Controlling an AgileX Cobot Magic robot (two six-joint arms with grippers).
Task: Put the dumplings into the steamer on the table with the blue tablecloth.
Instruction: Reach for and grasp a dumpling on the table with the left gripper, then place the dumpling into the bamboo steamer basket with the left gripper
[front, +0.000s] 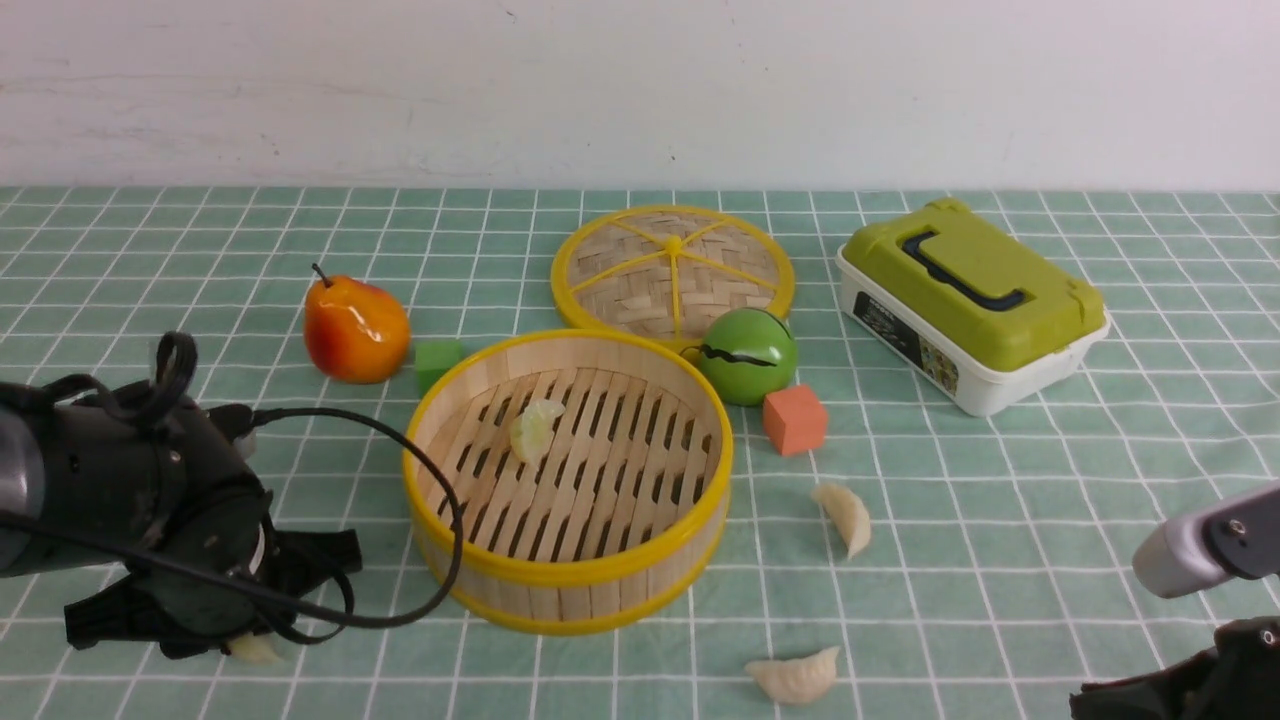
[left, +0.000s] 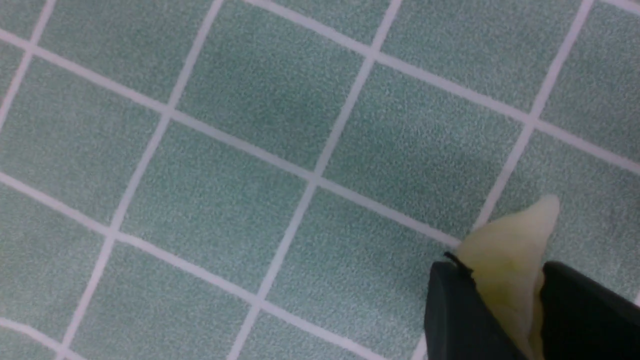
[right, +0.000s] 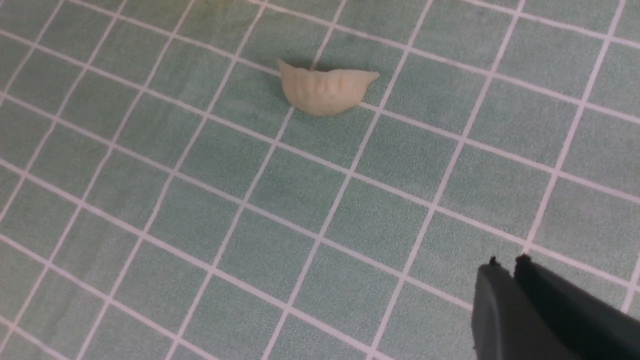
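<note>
The steamer (front: 570, 600), a round bamboo basket with yellow rims, stands mid-table on the blue tablecloth (front: 1000, 560). One pale yellow-green dumpling (front: 535, 428) lies inside it. Two creamy white dumplings lie on the cloth to its right, one (front: 845, 518) nearer the basket and one (front: 797, 677) by the front edge. My left gripper (front: 235, 640) is low at the front left, its black fingers pressed on both sides of a pale yellow-green dumpling (left: 515, 235) that rests on the cloth. My right gripper (right: 506, 267) hovers shut and empty at the front right, short of the white dumpling (right: 325, 90).
Behind the steamer lies its flat woven lid (front: 672, 265). An orange-red pear (front: 355, 330) and a green cube (front: 438, 362) sit to the back left. A green ball (front: 748, 355) and an orange cube (front: 795, 420) are at the steamer's right. A green-lidded box (front: 970, 300) stands far right.
</note>
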